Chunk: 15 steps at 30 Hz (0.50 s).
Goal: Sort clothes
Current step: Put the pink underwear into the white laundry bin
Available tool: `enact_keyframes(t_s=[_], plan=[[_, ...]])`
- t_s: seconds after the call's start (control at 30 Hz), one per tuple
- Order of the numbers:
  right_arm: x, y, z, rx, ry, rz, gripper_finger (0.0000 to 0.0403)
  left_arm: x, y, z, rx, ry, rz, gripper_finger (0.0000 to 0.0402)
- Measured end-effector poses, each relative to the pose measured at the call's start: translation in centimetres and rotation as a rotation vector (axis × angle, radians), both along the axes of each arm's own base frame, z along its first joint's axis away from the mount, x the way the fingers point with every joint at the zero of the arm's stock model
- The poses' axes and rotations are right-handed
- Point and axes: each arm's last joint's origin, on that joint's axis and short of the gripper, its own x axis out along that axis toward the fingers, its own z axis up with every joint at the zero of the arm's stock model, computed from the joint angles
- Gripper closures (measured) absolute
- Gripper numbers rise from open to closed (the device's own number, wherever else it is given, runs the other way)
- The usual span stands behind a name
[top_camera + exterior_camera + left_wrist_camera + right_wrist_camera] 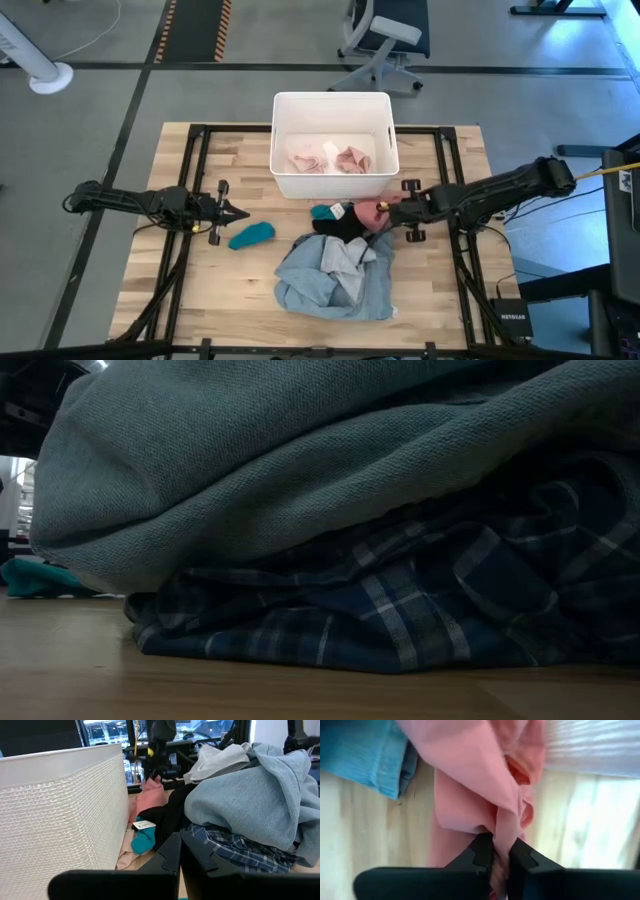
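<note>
1. We find the left gripper [238, 214] idle with narrow jaws beside a teal fabric piece [251, 235].
2. The right gripper [501, 851], beside the white rectangular plastic bin [281, 180], pinches a pink cloth garment [470, 780]; its thin fold could slip or snag the black piece [345, 226].

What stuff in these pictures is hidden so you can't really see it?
- Low view: the grey-blue shirt and plaid shirt fill the picture, hiding the right arm and the bin.
- High view: the plaid shirt is buried under the grey-blue shirt.
- Right wrist view: the pink piece clamped in the right gripper runs off the edge.
- Left wrist view: the white bin wall hides what is inside it.
</note>
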Motion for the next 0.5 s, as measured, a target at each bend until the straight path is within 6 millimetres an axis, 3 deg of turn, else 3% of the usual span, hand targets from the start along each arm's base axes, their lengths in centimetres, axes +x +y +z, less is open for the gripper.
enact_keyframes(t_s=[0.5], plan=[[0.4, 3.6, 10.2, -0.068, -0.138, 0.097, 0.0369, 0.0, 0.0, 0.0, 0.0, 0.0, 0.0, 0.04]])
